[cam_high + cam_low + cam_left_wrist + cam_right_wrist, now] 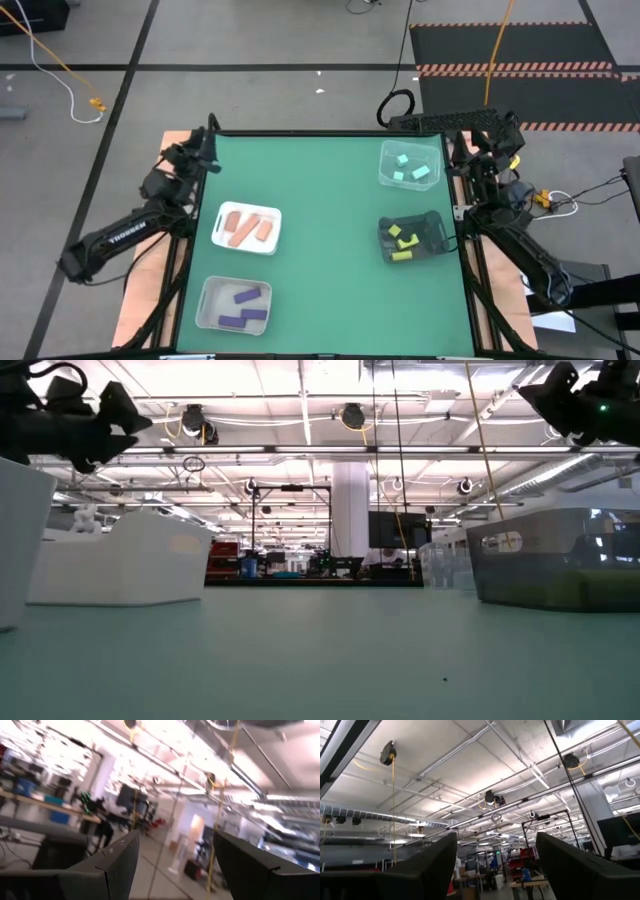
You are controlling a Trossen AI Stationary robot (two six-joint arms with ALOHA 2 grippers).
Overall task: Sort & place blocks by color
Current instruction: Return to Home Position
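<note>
Filling the middle of the high view, the green table point(330, 290) carries four containers, two towards each side. The left arm point(120, 235) is folded back off the table's left edge, and the right arm point(530, 255) is folded back off its right edge; neither reaches over the containers. The left gripper point(172, 872) is raised and points out into the room, its two fingers set wide apart with nothing between them. The right gripper point(495, 870) is likewise raised, looking at the ceiling, its fingers spread and empty.

On the left side, the white tray point(222, 212) holds the salmon blocks point(240, 235), three bars lying close together. Nearer the table's front edge, the left clear bin point(206, 300) holds the purple blocks point(236, 320). On the right side, the right clear bin point(385, 152) at the far corner holds the mint blocks point(420, 173). Just in front of it, the dark tray point(432, 222) holds the yellow blocks point(400, 256). No block lies loose on the table.
</note>
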